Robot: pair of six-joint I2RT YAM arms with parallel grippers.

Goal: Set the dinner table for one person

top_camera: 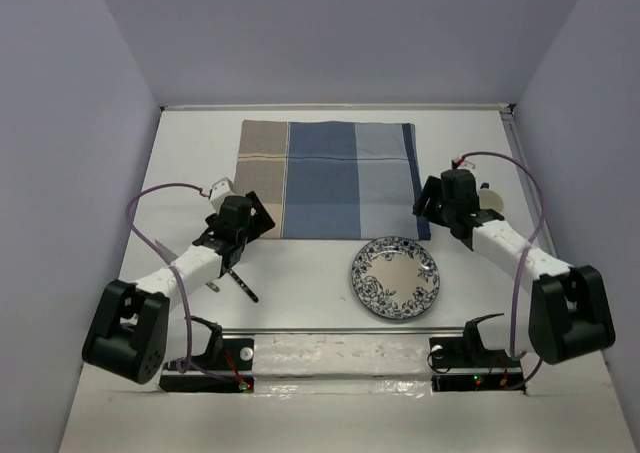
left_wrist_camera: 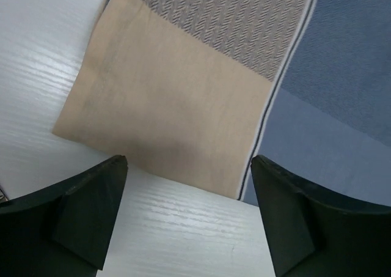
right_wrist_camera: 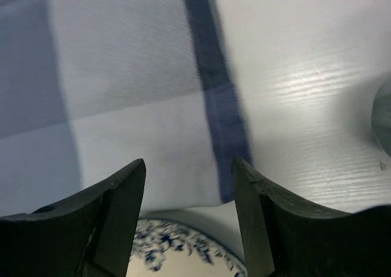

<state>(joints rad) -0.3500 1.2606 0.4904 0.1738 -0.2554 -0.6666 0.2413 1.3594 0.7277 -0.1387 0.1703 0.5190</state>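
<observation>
This was a robotics lab cell. Plain pale panels (top_camera: 80, 123) walled in the white desk (top_camera: 300, 273), with a left arm (top_camera: 190, 265) and right arm (top_camera: 510, 248) bolted at its edge.

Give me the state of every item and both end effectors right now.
Placemat: spread flat, nothing on it.
Plate: empty, on the bare table, off the placemat.
Cutlery: lying flat on the table.
Left end effector: open, empty, over a near placemat corner.
Right end effector: open, empty, over the other near corner.
</observation>
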